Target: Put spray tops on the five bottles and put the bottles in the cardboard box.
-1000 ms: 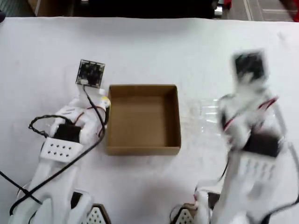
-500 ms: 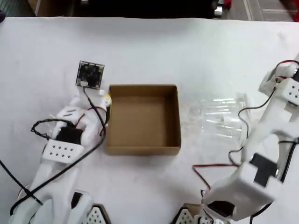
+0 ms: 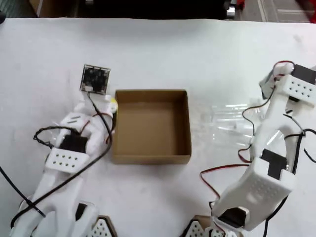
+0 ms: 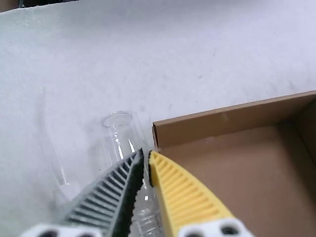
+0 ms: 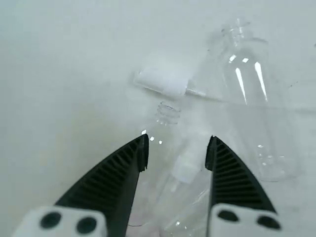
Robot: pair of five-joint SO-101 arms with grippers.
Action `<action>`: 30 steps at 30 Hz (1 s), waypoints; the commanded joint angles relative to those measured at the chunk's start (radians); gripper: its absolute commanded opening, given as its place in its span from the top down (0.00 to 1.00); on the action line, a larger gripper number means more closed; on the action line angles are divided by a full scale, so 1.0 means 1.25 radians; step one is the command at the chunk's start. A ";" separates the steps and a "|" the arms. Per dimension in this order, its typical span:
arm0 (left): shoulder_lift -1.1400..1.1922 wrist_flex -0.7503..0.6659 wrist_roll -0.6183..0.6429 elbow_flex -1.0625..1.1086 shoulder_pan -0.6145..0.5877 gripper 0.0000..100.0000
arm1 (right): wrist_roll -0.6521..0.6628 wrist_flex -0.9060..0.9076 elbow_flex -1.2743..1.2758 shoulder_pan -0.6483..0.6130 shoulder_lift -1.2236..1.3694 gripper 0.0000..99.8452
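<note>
White table (image 3: 158, 49): left gripper (image 4: 144, 157) pinched closed beside the cardboard box (image 3: 150, 159); right gripper (image 5: 176, 148) spread wide, empty, above clear bottles (image 5: 247, 74).

The right arm (image 3: 271, 138) has left its place over the clear bottles (image 3: 229, 121), where a second ago it hung in mid-swing and hid part of them. It swung out toward the table's right edge, and since half a second ago it has come back slightly to the left. The bottles, partly covered before, now lie exposed just right of the cardboard box (image 3: 150, 158), with only the arm's wrist end overlapping their right side.
</note>
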 commanded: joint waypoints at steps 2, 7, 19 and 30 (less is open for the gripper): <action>0.008 -0.021 0.006 -0.009 -0.006 0.98 | -0.018 0.013 0.000 -0.021 0.003 0.83; 0.006 -0.023 0.006 0.005 -0.006 0.98 | -0.018 0.046 0.001 -0.051 0.003 0.83; 0.003 -0.119 0.006 0.068 -0.006 0.98 | -0.018 -0.075 0.000 -0.029 0.106 0.83; 0.004 -0.119 0.006 0.068 -0.001 0.98 | -0.018 -0.089 -0.023 -0.003 0.121 0.83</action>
